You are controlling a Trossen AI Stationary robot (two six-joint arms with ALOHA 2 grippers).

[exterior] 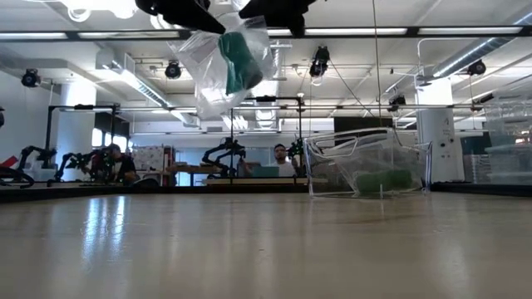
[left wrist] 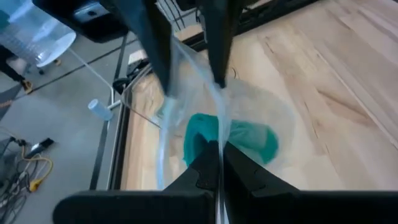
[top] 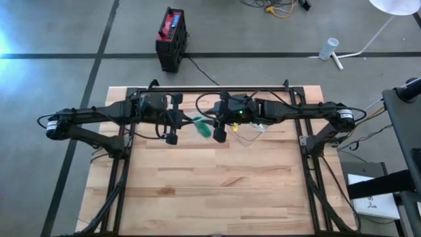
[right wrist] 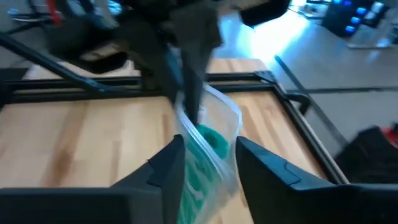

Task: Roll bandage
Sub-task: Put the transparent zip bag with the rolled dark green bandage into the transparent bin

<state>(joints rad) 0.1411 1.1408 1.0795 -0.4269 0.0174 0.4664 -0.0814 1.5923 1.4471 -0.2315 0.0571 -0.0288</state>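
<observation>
A clear plastic bag (exterior: 224, 62) with a green bandage roll (left wrist: 230, 140) inside hangs high above the table between my two arms. My left gripper (left wrist: 219, 163) is shut on the bag's film. My right gripper (right wrist: 208, 158) faces it from the other side. Its fingers are apart and stand on either side of the bag (right wrist: 214, 143); I cannot tell whether they touch it. From above, the green roll (top: 201, 127) shows between the left gripper (top: 187, 122) and the right gripper (top: 220, 129). My left gripper pinches the bag's thin film (left wrist: 217, 140) between its two shut fingertips, right beside the green roll. The fingers come slanting down from the table's left side. The bag is lifted clear of the table and hangs slack below the fingers.
A clear plastic box (exterior: 366, 170) (top: 253, 135) holding green rolls stands on the table under the right arm. A black metal frame (top: 217, 89) runs along the table's far edge and sides. The near half of the wooden table top (top: 217, 191) lies bare.
</observation>
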